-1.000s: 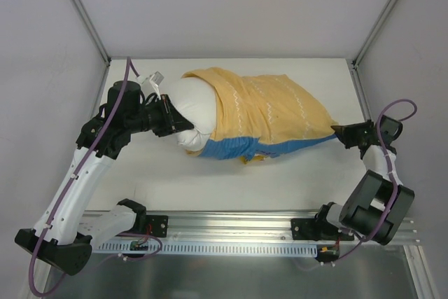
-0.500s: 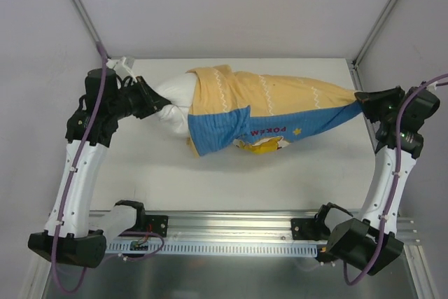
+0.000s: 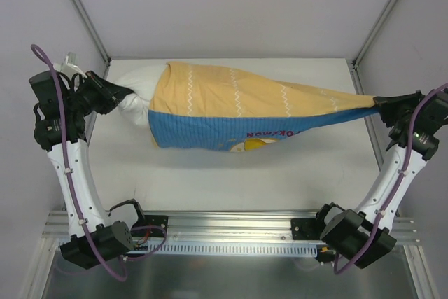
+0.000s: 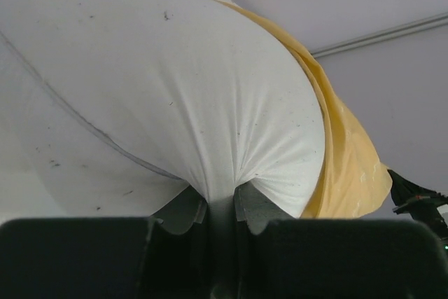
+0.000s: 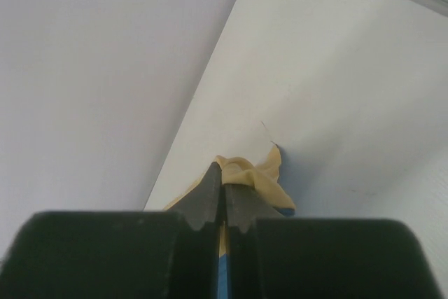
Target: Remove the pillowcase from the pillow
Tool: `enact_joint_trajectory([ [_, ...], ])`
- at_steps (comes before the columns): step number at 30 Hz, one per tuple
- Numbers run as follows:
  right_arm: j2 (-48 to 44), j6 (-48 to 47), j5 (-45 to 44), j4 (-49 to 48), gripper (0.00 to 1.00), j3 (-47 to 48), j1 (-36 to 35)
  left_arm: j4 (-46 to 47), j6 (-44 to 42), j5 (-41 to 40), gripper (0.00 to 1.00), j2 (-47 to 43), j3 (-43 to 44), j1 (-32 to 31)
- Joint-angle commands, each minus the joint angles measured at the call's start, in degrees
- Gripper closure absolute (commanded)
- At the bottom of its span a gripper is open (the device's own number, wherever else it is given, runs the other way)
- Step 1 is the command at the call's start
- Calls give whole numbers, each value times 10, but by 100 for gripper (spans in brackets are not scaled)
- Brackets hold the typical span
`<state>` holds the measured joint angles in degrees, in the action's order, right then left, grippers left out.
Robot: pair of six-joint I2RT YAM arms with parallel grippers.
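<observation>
Pinching a pillow (image 4: 175,103) corner between left gripper (image 4: 220,204) fingers, pillowcase (image 3: 231,106) tip clamped between right gripper (image 5: 224,197) fingers, stretched taut between, presumably for sliding it off.

White table (image 3: 210,180), a silver slotted rail (image 3: 231,234) fixed along its near edge.

Yellow-orange and blue-striped fabric pillowcase (image 3: 231,106) stretches taut across the white table (image 3: 210,173), tapering toward its right edge; plain white stuffed pillow (image 3: 136,97) protrudes from its left opening.
</observation>
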<state>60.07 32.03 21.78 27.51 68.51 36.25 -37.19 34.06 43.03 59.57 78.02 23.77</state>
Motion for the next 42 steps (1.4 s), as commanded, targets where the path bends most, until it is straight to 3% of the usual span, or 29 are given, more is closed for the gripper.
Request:
enact_joint_trajectory([
  [1, 10, -24, -68, -49, 99, 5, 17, 98, 12, 0, 100, -16, 3, 35],
  [10, -1, -28, -121, -16, 99, 17, 41, 107, 36, 21, 100, -10, 6, 108],
  [25, 42, -42, -113, -9, 99, 38, 54, 128, 77, 41, 100, 17, 14, 260],
  [35, 79, -33, -89, -12, 99, 43, 64, 128, 87, 39, 100, 29, 13, 306],
  [38, 72, -40, -26, -66, 99, 28, 49, 135, 88, 64, 100, 24, 5, 293],
  [39, 71, -51, -19, -69, 98, 29, 17, 135, 85, 68, 100, 22, 3, 280],
  [42, 78, -106, -38, -22, 64, 46, -57, 136, 66, 63, 100, 1, -4, 204],
])
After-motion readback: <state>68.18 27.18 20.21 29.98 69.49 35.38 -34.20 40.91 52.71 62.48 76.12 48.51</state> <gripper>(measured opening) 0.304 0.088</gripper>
